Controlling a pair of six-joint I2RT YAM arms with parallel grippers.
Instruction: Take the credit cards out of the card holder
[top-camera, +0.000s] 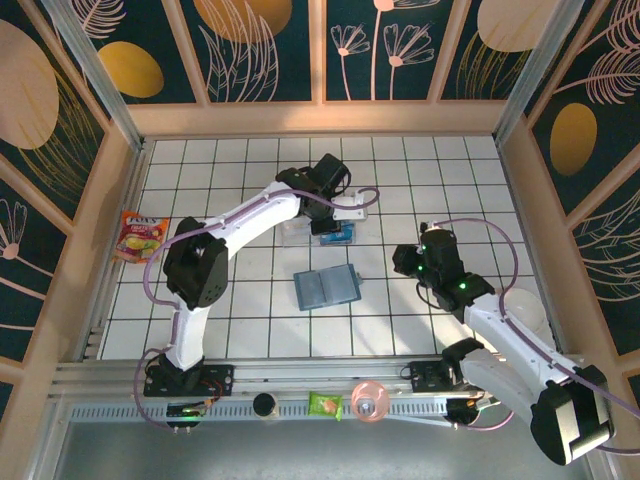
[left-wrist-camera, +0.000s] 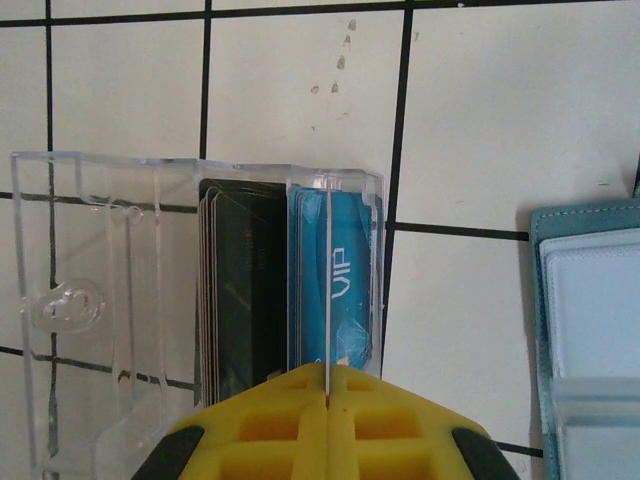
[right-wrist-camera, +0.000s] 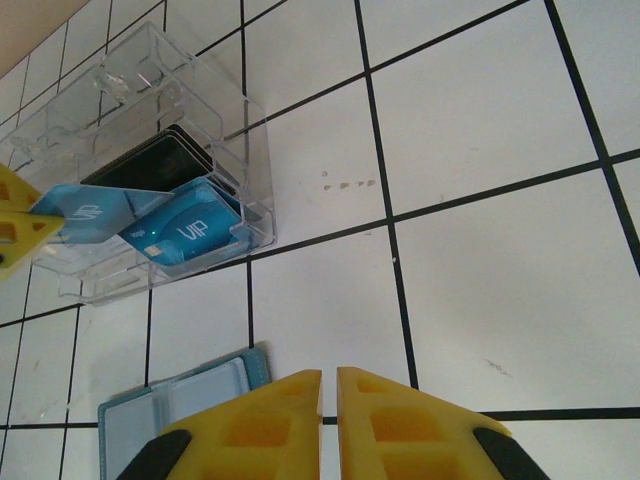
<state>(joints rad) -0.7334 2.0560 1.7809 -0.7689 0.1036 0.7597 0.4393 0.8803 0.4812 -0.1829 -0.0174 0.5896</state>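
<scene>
Blue credit card (right-wrist-camera: 90, 213) pinched in outstretched left hand (left-wrist-camera: 327, 378) over clear tray (left-wrist-camera: 90, 200).

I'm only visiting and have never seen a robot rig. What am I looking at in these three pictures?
Two robot arms are bolted to a tiled table. One picture looks down from above; the other two come from a camera on each arm's wrist. The left gripper pinches a blue card at a clear tray that holds more cards. The open teal card holder lies near the tray. The right gripper is slightly open and holds nothing.
</scene>
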